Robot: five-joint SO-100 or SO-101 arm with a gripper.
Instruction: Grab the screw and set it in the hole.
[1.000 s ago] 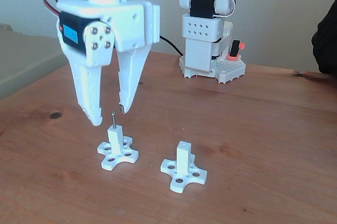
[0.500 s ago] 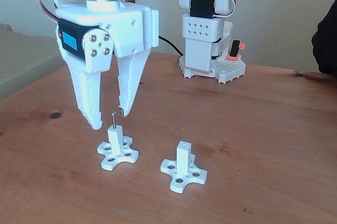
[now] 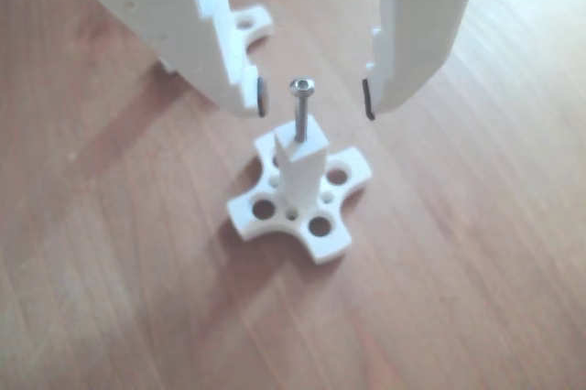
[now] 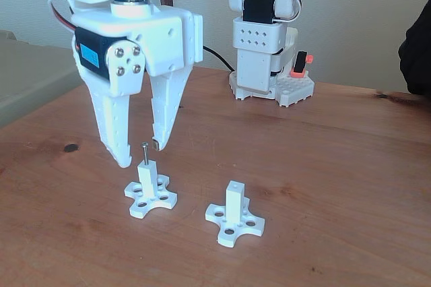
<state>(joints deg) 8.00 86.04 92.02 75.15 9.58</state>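
Between the spread tool [image 3: 314, 100] fingers, the screw [image 3: 301, 111] stands in its post [image 3: 299, 163].

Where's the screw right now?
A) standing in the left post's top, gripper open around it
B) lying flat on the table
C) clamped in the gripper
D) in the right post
A: the screw stands upright in the top of the left post in the fixed view, and the gripper is open, both pads clear of the screw head.
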